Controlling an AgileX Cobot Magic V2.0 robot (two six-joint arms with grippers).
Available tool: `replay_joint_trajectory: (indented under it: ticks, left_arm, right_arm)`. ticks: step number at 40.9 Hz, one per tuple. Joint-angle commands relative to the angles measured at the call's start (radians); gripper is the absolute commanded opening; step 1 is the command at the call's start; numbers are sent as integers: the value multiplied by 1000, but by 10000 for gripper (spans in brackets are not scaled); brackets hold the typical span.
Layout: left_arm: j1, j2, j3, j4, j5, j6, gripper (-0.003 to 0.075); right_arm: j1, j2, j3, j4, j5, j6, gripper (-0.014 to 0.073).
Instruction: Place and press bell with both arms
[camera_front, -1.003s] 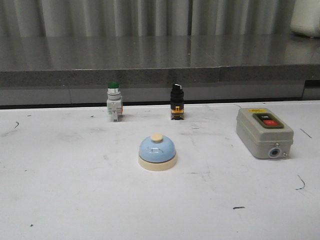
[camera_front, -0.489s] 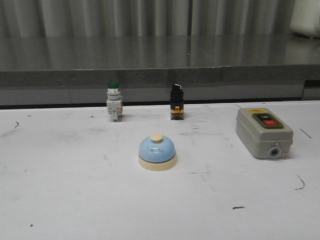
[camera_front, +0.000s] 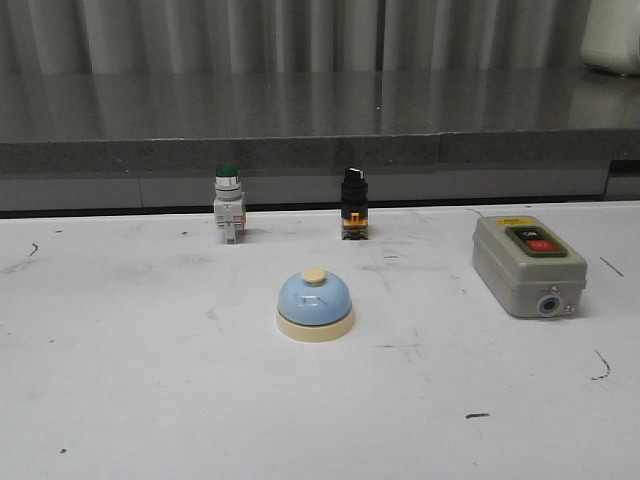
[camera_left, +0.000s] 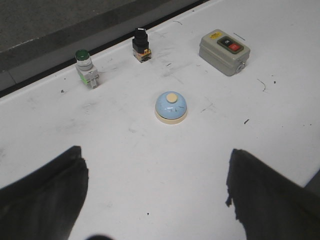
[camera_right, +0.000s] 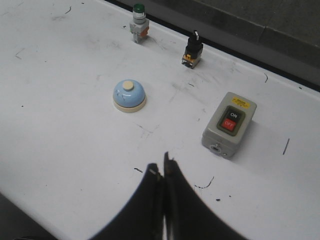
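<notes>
The light-blue bell (camera_front: 315, 303) with its cream base and cream button stands upright on the white table, near the middle; it also shows in the left wrist view (camera_left: 171, 106) and the right wrist view (camera_right: 129, 95). Neither arm appears in the front view. My left gripper (camera_left: 155, 165) is open, its two black fingers (camera_left: 45, 195) far apart above bare table, well short of the bell. My right gripper (camera_right: 162, 169) is shut with nothing between its fingers, held up short of both the bell and the grey switch box.
A grey switch box (camera_front: 528, 263) with black and red buttons lies at the right. A green-capped push button (camera_front: 228, 204) and a black selector switch (camera_front: 353, 204) stand near the table's (camera_front: 120, 380) far edge. A dark ledge (camera_front: 300, 120) runs behind.
</notes>
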Motion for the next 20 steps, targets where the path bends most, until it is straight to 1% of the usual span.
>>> replay_joint_trajectory:
  ticks: [1,3,5,7,9,10,20]
  left_arm:
    - [1,1,-24,8,-64,0,442]
    - [1,1,-24,8,-64,-7,359]
    - [1,1,-24,8,-64,-7,244]
    - [1,1,-24,8,-64,-7,109]
    - [1,1,-24,8,-64,-7,4]
    - [1,1,-24,8,-64,0,-19]
    - [1,1,-24,8,-64,-7,-20]
  right_arm:
    - [-6,3,-24,-6,-66,-9,-69]
    - [-6,3,-24,-6,-66,-9,-69]
    - [-6,3,-24,-6,-66,-9,-69]
    - [-6,3,-24,-6,-66,-9,-69]
    - [-6,3,-24,-6,-66,-9,-69]
    - [-6,3,-24,-6,-66,-9,-69]
    - [-6,3,-24,-6,-66,-9,-69]
